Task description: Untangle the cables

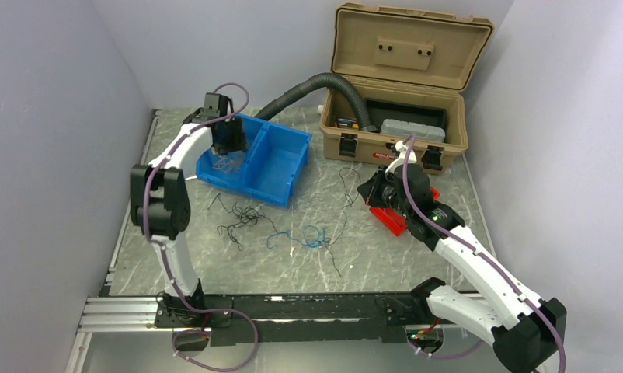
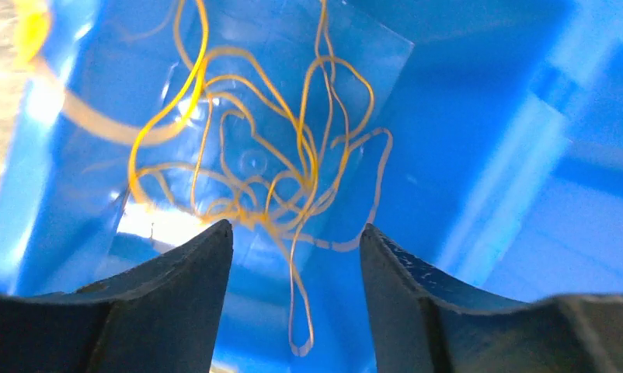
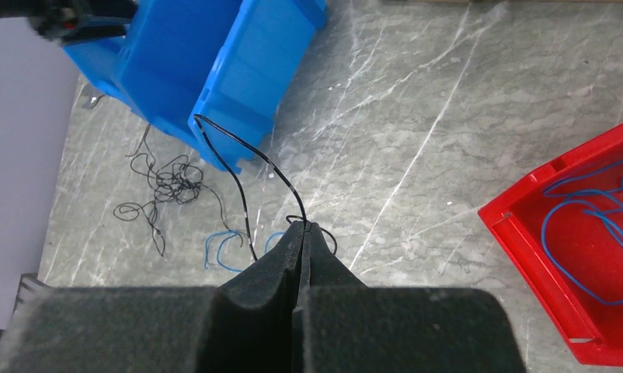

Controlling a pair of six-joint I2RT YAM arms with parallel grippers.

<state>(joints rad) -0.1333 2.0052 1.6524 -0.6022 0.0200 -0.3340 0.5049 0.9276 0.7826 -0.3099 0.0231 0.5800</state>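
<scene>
1. Left gripper (image 2: pixel 295 233): positioned above the left compartment of the blue bin (image 1: pixel 281 159). Jaws stand apart and grip nothing. The yellow wires (image 2: pixel 254 155) lie loosely looped on the bin floor below the fingertips.

2. Right gripper (image 3: pixel 302 227): jaws fully closed, pinching 1 black wire (image 3: pixel 238 163) above the table (image 1: pixel 417 256). The wire arcs up from the tips toward the blue bin's corner, then hangs down.

3. Remaining cables: a black tangle (image 3: pixel 172 186) and blue wires (image 1: pixel 312 235) lie on the table between the bins. The red bin (image 3: pixel 526 225) holds blue strands (image 3: pixel 596 225).

4. Hazards:
- A yellow loop shows between the left jaws. If it clings to a pad, withdrawal could pull yellow wires out of the bin.
- The black wire is pinched at the fingertips only and could slip during transport.
- Whether its hanging end is clear of the tangle cannot be told. If caught, lifting drags the whole clump.
</scene>
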